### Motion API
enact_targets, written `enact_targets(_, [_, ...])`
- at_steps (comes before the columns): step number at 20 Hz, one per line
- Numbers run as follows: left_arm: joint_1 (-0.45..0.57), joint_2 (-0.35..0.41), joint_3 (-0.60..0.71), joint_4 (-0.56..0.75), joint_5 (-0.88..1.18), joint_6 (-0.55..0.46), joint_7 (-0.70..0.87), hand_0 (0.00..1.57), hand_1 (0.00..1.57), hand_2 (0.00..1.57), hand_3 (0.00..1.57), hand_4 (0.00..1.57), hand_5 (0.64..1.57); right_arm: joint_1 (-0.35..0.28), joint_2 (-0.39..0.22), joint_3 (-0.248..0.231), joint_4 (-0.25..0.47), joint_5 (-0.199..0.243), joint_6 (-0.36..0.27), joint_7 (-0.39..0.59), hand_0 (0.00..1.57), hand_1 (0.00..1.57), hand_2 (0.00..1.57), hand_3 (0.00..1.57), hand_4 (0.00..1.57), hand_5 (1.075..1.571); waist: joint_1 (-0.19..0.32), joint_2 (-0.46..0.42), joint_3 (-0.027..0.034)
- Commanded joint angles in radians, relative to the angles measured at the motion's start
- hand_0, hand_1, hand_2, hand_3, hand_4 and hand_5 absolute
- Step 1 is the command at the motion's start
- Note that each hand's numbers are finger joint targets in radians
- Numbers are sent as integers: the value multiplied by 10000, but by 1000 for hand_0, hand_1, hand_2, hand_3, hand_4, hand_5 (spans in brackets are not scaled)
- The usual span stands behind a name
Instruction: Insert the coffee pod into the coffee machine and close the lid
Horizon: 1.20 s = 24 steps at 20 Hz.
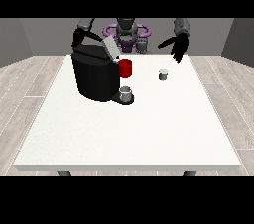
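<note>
Spread across most of the view: the white table (pixel 124 139), near edge toward the camera, far edge at the robot. On its left half, well back, the black coffee machine (pixel 95 76), bulky, with the grey lid (pixel 110 47) tilted up and open at its top right corner, a red part (pixel 126 68) jutting from its right face, and a small grey cup (pixel 126 93) on the drip base just below that, at the near-right foot. To the right of the machine, apart from it and on bare tabletop: the coffee pod (pixel 163 75), a small pale cylinder, upright, so no long axis worth lining up with beyond the vertical. Raised over the far right of the table, the hand at the view's right (pixel 179 47), fingers straight and spread, gripping nothing; pod lying nearer the camera, lower, and a little left of it, not touching. Clearly the closer hand to the pod, judging by the layout. At the view's left, the other hand (pixel 79 36) mostly behind the machine's far left top; whether open or closed, cannot tell. Pod chamber under the lid hidden from this side; hinge hard to make out; pod's top face too small to read.
</note>
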Motion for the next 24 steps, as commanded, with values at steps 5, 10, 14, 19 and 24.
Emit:
enact_targets(5, [-1529,816,351,2450,-746,-731,-437,0,0,0,0,0,1571,-218,362,423,-176,42,63,318,0,0,0,0,0,1571,-525,603,-1])
enact_targets(10, [-1732,51,-437,3270,-2236,301,-615,0,0,0,0,0,1571,-774,320,142,364,264,-285,550,0,0,0,0,0,1571,-226,713,0])
enact_targets(14, [-2186,-154,-265,3900,-2685,1168,-1342,261,261,589,247,0,1571,-705,512,248,884,-248,-157,94,0,0,0,0,0,1571,-237,1184,-1])
enact_targets(19, [-2423,-381,-647,4328,-3632,1590,-1248,839,839,918,756,298,1571,-1102,167,-359,1631,-385,89,421,0,0,0,0,0,1571,143,637,2])
enact_targets(24, [-3105,-348,-1043,4878,-4795,2488,-1419,941,941,1039,871,429,1571,-1512,510,53,1933,121,-364,29,0,0,0,0,0,1571,-120,1349,0])
